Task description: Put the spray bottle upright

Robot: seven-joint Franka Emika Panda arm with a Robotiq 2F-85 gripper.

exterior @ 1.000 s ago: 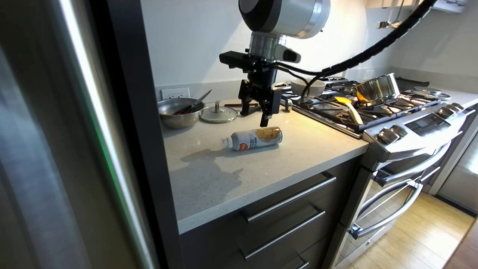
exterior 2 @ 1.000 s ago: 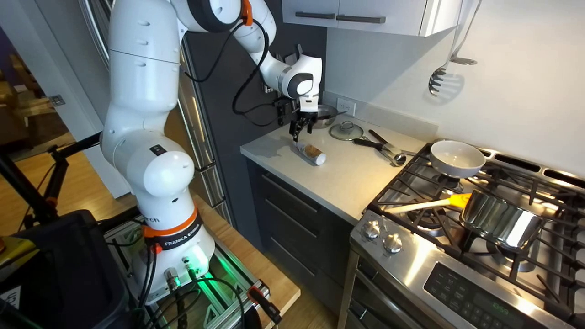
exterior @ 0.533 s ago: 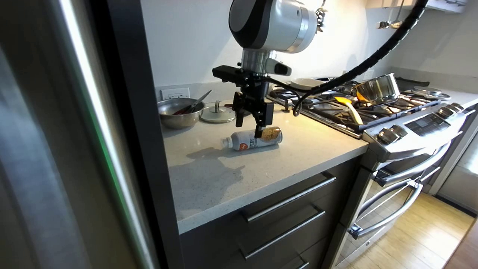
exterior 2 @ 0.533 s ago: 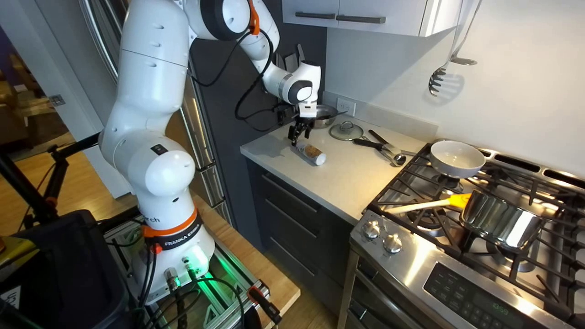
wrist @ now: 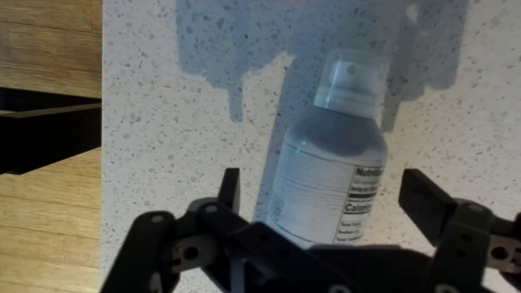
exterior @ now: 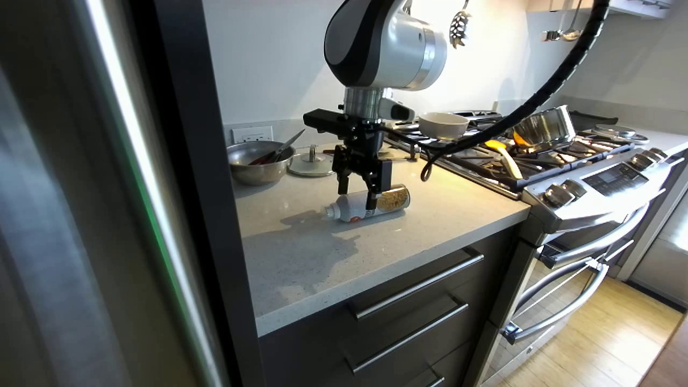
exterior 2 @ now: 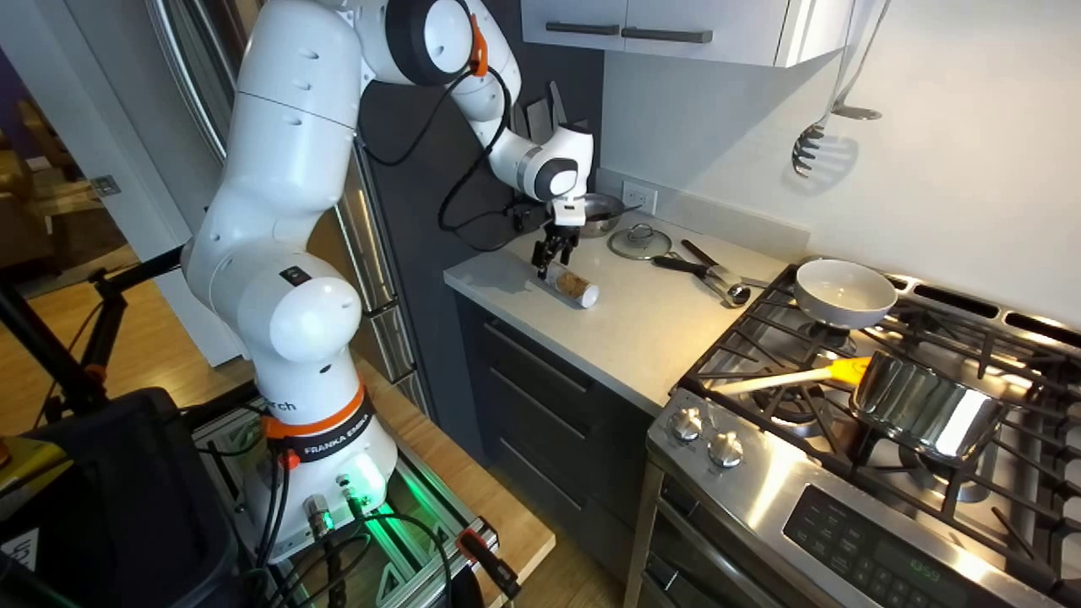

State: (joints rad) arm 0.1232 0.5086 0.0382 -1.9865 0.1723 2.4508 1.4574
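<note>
The spray bottle [exterior: 393,200] lies on its side on the pale countertop. It is white-grey with a tan label patch and a clear cap over its nozzle. It also shows in an exterior view [exterior 2: 573,286] and the wrist view [wrist: 309,199], cap away from the gripper's base and tilted across the jaws. My gripper [exterior: 357,196] is open and low over the bottle's middle; it also shows in the other picture from outside [exterior 2: 553,264] and the wrist view [wrist: 321,185]. One finger stands on each side of the bottle, with gaps visible in the wrist view. The bottle's base is hidden there.
A metal bowl [exterior: 258,171] with utensils and a glass lid [exterior: 312,164] stand behind the bottle. Black-handled utensils [exterior 2: 682,266] lie by the lid. A stove [exterior 2: 760,498] with a white bowl [exterior 2: 844,295] and pot [exterior 2: 920,405] adjoins the counter [exterior: 430,231].
My gripper has come down over the bottle with its fingers open. The bottle has rolled slightly toward the counter's front edge, and its label has turned.
</note>
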